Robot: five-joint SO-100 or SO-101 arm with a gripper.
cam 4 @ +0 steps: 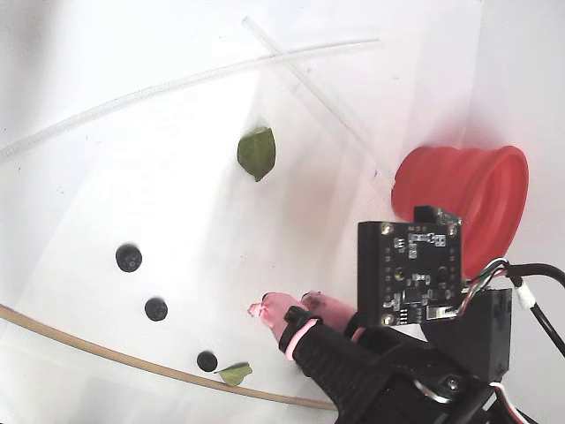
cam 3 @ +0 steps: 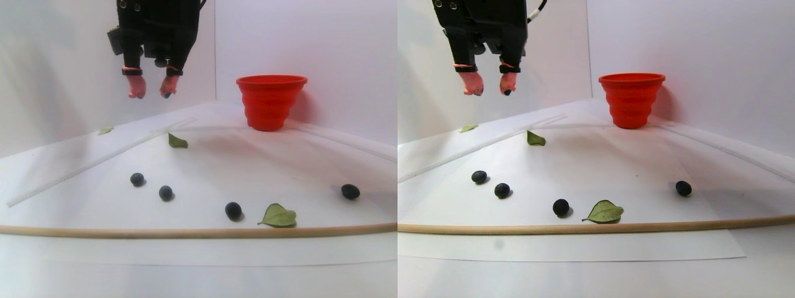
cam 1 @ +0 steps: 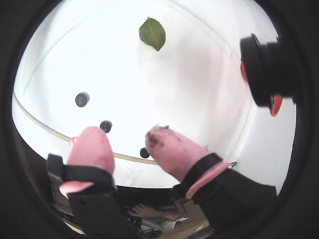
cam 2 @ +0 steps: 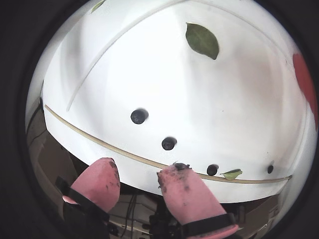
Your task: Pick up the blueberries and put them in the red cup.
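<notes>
1. White table (cam 3: 199,273) and white walls; a thin wooden strip (cam 3: 186,233) runs along the near edge in the stereo pair view.
2. Gripper (cam 3: 152,87): high above the table, left of the cup in the stereo pair view. Its pink fingers (cam 1: 92,149) are parted by a narrow gap. I see nothing between them, though dark smears mark one fingertip.
3. Red cup (cam 3: 271,102): upright at the back, by the wall, well apart from the berries.
4. Blueberries: four lie on the table in the stereo pair view, all well apart from the cup. Two sit near each other at left (cam 3: 137,179) (cam 3: 166,192), one just beside a leaf near the strip (cam 3: 233,210), one alone at right (cam 3: 350,191). I cannot tell whether any is in the cup.
5. Leaves: one by the berry (cam 3: 278,216), one mid-table (cam 3: 177,141), one far left (cam 3: 105,131). Not to be picked.
6. Risks, as I judge them:
   - Round berries may roll away if a finger nudges one on the way down.
   - A hard squeeze may crush a berry; the smeared tip suggests soft fruit.
   - The berry beside the leaf may come up with the leaf, or slip on it.
   - A release off-centre could hit the cup's rim.
</notes>
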